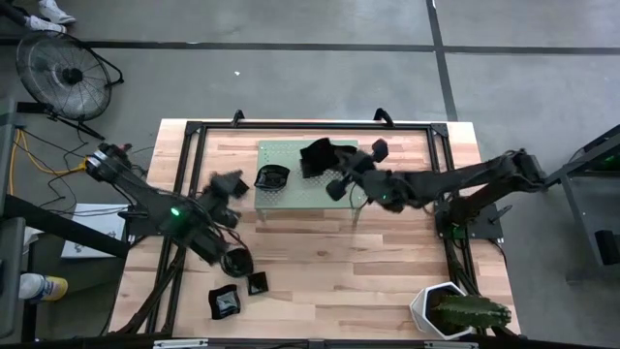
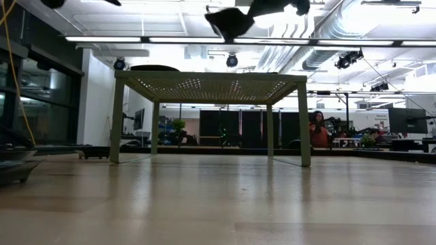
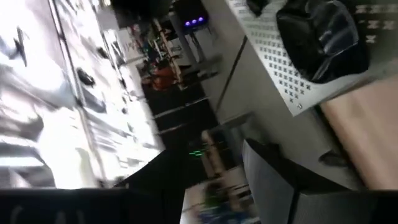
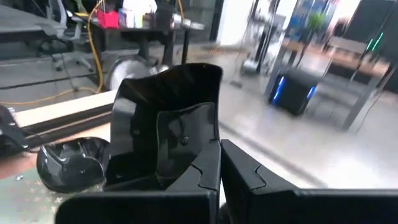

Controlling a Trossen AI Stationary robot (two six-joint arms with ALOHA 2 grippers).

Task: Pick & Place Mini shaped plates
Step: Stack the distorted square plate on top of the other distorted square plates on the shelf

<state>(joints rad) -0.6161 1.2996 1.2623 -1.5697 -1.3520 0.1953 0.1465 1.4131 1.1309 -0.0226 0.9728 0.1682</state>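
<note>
The right gripper is hanging over the green perforated stand at the back of the bench, its jaws closing on a glossy black square plate with raised rims. A rounded black dish is sitting on the stand beside it. The left gripper is hovering left of the stand; its jaws are part open. Three more black plates are lying near the front.

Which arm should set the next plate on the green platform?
Right. Its end effector is shut on a black plate directly above the green perforated platform, beside the rounded plate already there. The left end effector hangs off the platform's edge, and no plate shows in it.
</note>
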